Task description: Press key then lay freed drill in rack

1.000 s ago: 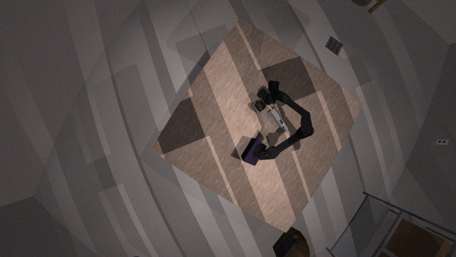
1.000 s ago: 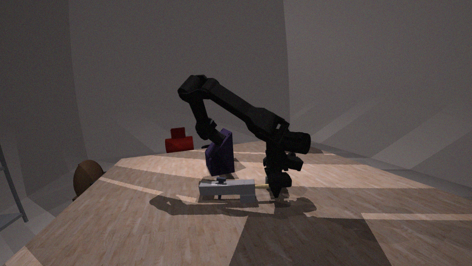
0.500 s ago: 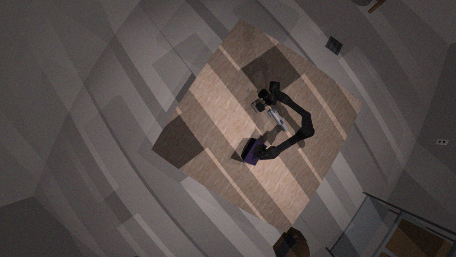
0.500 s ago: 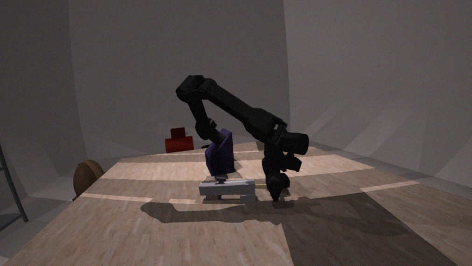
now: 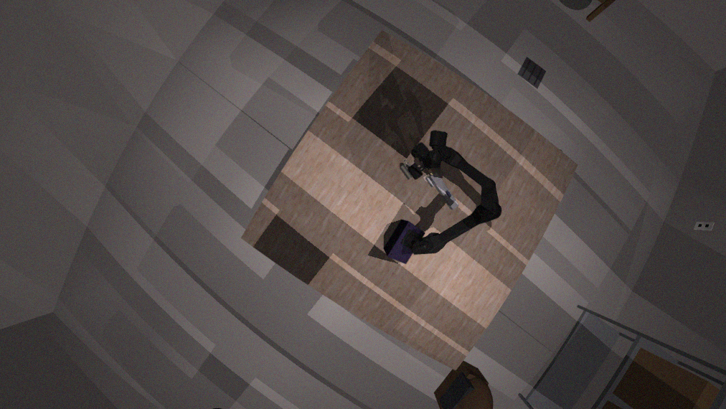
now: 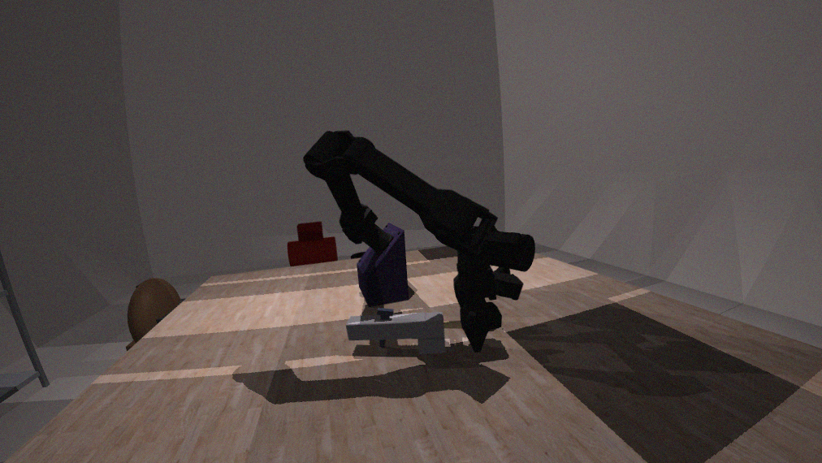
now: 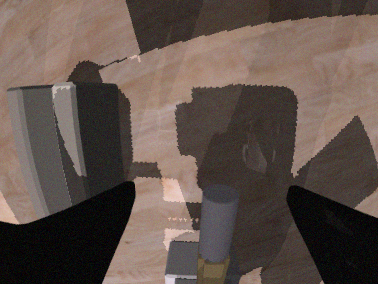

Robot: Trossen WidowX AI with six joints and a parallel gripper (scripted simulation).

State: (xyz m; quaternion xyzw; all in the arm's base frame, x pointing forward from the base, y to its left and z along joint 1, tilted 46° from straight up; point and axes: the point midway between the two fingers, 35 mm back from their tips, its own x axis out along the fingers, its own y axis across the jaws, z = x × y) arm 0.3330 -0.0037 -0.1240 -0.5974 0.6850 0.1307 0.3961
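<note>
No lettering, number, label or sign can be read on anything here.

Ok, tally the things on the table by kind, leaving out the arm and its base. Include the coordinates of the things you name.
Drill (image 5: 431,173) (image 7: 218,225): 1
Block (image 5: 440,186) (image 6: 402,329) (image 7: 183,256): 1
Key (image 5: 449,194) (image 6: 384,313): 1
Rack (image 5: 405,170) (image 7: 37,145): 1
Total: 4

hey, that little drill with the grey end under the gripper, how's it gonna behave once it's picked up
The drill looks rigid, so it probably won't bend. Its round, smooth-looking grey end might slip or twist between the fingers if gripped off-centre. Laid on the table, that rounded end suggests it could roll.
</note>
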